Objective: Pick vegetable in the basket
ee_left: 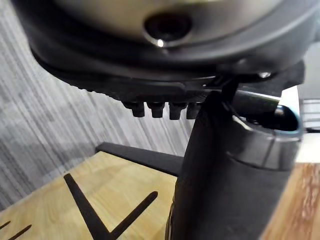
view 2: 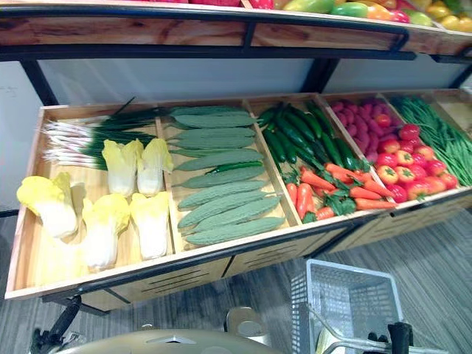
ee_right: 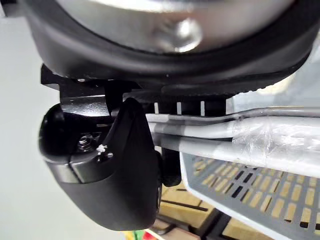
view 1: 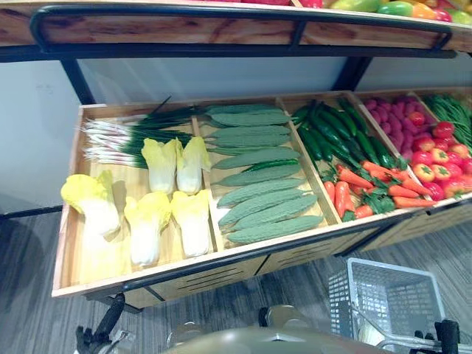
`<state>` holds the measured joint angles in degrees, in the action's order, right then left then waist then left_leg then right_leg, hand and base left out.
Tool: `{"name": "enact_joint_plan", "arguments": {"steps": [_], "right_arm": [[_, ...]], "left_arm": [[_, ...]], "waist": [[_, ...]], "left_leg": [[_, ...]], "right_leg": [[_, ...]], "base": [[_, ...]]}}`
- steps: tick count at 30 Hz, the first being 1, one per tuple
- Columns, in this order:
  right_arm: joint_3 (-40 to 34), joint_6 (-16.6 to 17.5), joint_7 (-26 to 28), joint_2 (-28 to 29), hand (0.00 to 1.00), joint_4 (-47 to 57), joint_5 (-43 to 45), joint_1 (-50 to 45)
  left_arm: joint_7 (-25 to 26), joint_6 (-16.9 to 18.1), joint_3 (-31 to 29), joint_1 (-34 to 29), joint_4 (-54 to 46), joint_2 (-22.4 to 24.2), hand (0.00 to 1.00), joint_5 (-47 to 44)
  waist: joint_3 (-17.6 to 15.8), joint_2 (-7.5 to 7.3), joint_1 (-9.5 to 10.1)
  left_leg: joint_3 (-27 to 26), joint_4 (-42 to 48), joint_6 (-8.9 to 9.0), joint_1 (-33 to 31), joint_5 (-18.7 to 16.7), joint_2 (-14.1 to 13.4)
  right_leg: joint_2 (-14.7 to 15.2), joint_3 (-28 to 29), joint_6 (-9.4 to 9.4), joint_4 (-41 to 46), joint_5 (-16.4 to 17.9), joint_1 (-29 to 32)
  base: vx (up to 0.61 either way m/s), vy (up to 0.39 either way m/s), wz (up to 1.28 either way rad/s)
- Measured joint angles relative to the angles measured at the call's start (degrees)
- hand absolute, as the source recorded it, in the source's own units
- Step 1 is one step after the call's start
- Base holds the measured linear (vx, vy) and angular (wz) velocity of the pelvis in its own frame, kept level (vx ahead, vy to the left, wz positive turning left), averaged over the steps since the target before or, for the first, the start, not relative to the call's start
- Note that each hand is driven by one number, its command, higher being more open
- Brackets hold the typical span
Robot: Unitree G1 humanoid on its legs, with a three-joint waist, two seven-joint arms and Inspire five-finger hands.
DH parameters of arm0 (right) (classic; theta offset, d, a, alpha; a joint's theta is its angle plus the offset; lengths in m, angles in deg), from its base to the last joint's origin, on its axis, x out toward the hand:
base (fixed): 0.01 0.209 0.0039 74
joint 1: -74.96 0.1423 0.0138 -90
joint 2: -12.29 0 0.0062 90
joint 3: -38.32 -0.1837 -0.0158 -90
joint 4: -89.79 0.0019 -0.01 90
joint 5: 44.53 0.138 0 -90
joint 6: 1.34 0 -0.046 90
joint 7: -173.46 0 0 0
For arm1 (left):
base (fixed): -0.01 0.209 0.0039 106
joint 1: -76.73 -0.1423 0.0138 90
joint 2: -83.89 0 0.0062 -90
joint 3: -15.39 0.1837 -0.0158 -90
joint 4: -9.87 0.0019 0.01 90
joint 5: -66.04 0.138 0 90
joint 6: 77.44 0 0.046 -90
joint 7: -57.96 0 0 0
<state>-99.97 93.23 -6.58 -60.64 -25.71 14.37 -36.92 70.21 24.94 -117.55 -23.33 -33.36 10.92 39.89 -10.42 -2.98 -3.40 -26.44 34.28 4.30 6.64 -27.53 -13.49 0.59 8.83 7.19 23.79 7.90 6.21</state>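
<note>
Vegetables [view 1: 258, 199] fill the stand [view 1: 221, 259], up and left of the basket [view 1: 391, 295]. Right robot hand [ee_right: 117, 175] clasps the basket handle. Left robot hand [ee_left: 230, 180]: open and empty. Reach with it; you keep the basket level.

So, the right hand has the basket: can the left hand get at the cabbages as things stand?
Probably yes. The left hand hangs below the stand's front rail, and the cabbages lie uncovered in the leftmost compartment just above it; it would only have to rise over that rail.
</note>
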Motion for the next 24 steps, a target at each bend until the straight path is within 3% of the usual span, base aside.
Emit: {"name": "enact_joint_plan", "arguments": {"steps": [4, 6, 7, 8, 9, 11, 12, 14, 15, 16, 17, 18, 20, 22, 24], "right_arm": [[1.73, 0.45, -0.15, 1.32, 0.0, 3.71, -0.07, -1.51], [2.35, 0.74, -0.57, 2.04, 0.0, 4.4, -0.18, -2.03], [2.59, 0.8, -0.87, 2.18, 0.0, 4.49, -0.19, -1.99], [3.43, 0.8, -1.17, 2.22, 0.0, 5.3, -0.2, -2.08], [3.77, 0.8, -1.18, 2.23, 0.0, 5.69, -0.25, -2.12], [3.98, 0.84, -1.41, 2.09, 0.0, 5.94, -0.81, -0.56], [3.99, 0.92, -1.54, 1.9, 0.0, 5.63, -1.33, 0.44], [4.72, 1.54, -1.75, 0.24, 0.0, 2.6, -2.27, 5.19], [6.93, 2.18, -1.96, -2.83, 0.0, -1.4, -2.34, 9.03], [10.02, 2.14, -3.02, -5.61, 0.0, -4.78, -2.41, 12.21], [11.4, 2.17, -3.28, -6.02, 0.0, -5.52, -2.43, 13.44], [13.9, 2.83, -3.11, -6.62, 0.0, -5.86, -2.5, 14.33], [16.23, 2.44, -2.68, -7.77, 0.0, -6.22, -3.83, 15.82], [16.9, 2.45, -1.74, -8.47, 0.0, -5.68, -4.36, 15.54], [17.67, 2.35, -0.82, -9.21, 0.0, -5.61, -4.34, 15.09]], "left_arm": [[0.59, 0.01, 3.85, 0.48, -0.01, -0.36, 1.0, -0.08], [0.61, 0.0, 6.76, 0.77, 0.0, -0.11, 1.0, -0.13], [0.71, 0.0, 8.28, 0.92, 0.01, 0.32, 1.0, -0.13], [0.67, -0.03, 9.59, 0.89, 0.01, 0.71, 1.0, -0.1], [0.62, -0.04, 10.16, 0.82, 0.01, 0.83, 1.0, -0.11], [0.55, -0.03, 11.47, -0.19, 0.36, 1.08, 1.0, -0.49], [0.28, -0.01, 12.1, -1.0, 0.65, 0.78, 1.0, -0.47], [-1.12, -0.02, 14.01, -3.25, 1.24, -0.28, 1.0, -0.5], [-1.45, -0.16, 13.66, -3.12, 2.26, -0.39, 1.0, -0.93], [-1.45, -0.59, 12.4, -2.69, 4.63, -0.38, 1.0, -1.82], [-1.3, -0.77, 11.43, -2.57, 5.24, -0.49, 1.0, -2.97], [-1.34, -0.86, 10.36, -2.43, 5.67, -0.41, 1.0, -3.7], [-1.48, -0.97, 8.61, -3.11, 6.32, -0.65, 1.0, -4.7], [-1.51, -1.05, 7.45, -3.07, 6.4, -0.94, 1.0, -4.93], [-1.47, -1.05, 5.98, -3.09, 6.65, -1.06, 1.0, -4.9]], "waist": [[-2.48, -0.2, -0.25], [-3.28, 0.14, -0.44], [-3.14, 0.42, -0.75], [-3.09, 0.48, -1.03], [-3.1, 0.52, -1.39], [-2.33, 0.83, -1.47], [-1.86, 0.7, -1.39], [-0.84, -0.35, -1.03], [-0.87, 0.63, -1.21], [-0.82, 2.15, -1.18], [-1.1, 1.6, -1.0], [-1.0, 0.95, -0.77], [-0.56, 0.2, 0.04], [-0.4, 0.11, -0.86], [-0.34, 0.17, -1.43]], "left_leg": [[-4.55, 5.32, 0.09, 0.42, -2.1, -3.16], [-6.4, 6.39, 0.2, 0.05, -2.67, -4.28], [-7.93, 6.42, -0.04, -0.05, -2.59, -4.86], [-9.76, 6.41, -0.75, -0.07, -2.36, -5.39], [-10.77, 6.41, -1.02, -0.07, -2.16, -5.85], [-15.88, 5.18, -0.8, -0.03, -0.87, -6.85], [-17.51, 4.65, -0.36, -0.12, -0.44, -6.89], [-23.36, 4.38, -0.12, -0.01, 0.38, -7.59], [-26.34, 5.99, 0.15, -0.42, 0.75, -9.43], [-27.74, 7.21, -2.52, -0.36, 2.3, -11.91], [-28.19, 8.38, -3.35, -0.9, 2.61, -12.93], [-28.42, 3.52, -1.6, -2.41, 1.88, -10.95], [-28.99, -1.14, -0.3, -1.18, 7.26, -8.95], [-29.28, -1.99, 0.04, -1.62, 7.97, -9.46], [-29.82, -2.59, 0.55, -1.54, 9.31, -10.76]], "right_leg": [[-2.26, 2.51, 0.53, 3.3, -0.48, 2.13], [0.98, -4.15, -0.1, 3.0, -0.75, 3.82], [4.92, -11.34, -0.53, 3.6, -0.73, 4.43], [8.8, -17.98, -2.24, 6.25, 0.34, 5.67], [10.7, -20.93, -3.29, 8.67, 1.01, 6.07], [16.03, -28.58, -8.2, 19.26, 4.47, 5.93], [17.38, -30.43, -9.04, 20.91, 5.01, 5.46], [20.84, -37.58, -8.84, 20.87, 8.52, 3.81], [19.01, -43.09, -9.31, 17.88, 8.6, 4.58], [15.13, -43.5, -10.69, 13.27, 7.38, 4.19], [14.05, -43.13, -10.51, 11.45, 6.76, 3.68], [12.64, -40.96, -9.47, 8.48, 6.15, 3.86], [12.0, -40.64, -8.8, 6.68, 5.89, 4.7], [10.65, -41.27, -8.4, 4.43, 5.29, 4.43], [7.74, -41.43, -9.36, -0.02, 3.39, 3.24]], "base": [[-0.19, 0.015, -0.64], [-0.23, 0.043, -0.62], [-0.15, 0.071, -0.67], [-0.11, 0.045, -0.69], [-0.03, -0.053, -0.81], [0.03, -0.092, -1.08], [0.04, -0.084, -1.49], [0.07, -0.158, -1.61], [0.12, -0.249, -1.74], [0.11, -0.217, -1.59], [0.09, -0.205, -1.33], [0.03, -0.112, -0.88], [0.05, -0.136, -0.97], [0.08, -0.125, -0.3], [0.06, -0.093, -0.17]]}}
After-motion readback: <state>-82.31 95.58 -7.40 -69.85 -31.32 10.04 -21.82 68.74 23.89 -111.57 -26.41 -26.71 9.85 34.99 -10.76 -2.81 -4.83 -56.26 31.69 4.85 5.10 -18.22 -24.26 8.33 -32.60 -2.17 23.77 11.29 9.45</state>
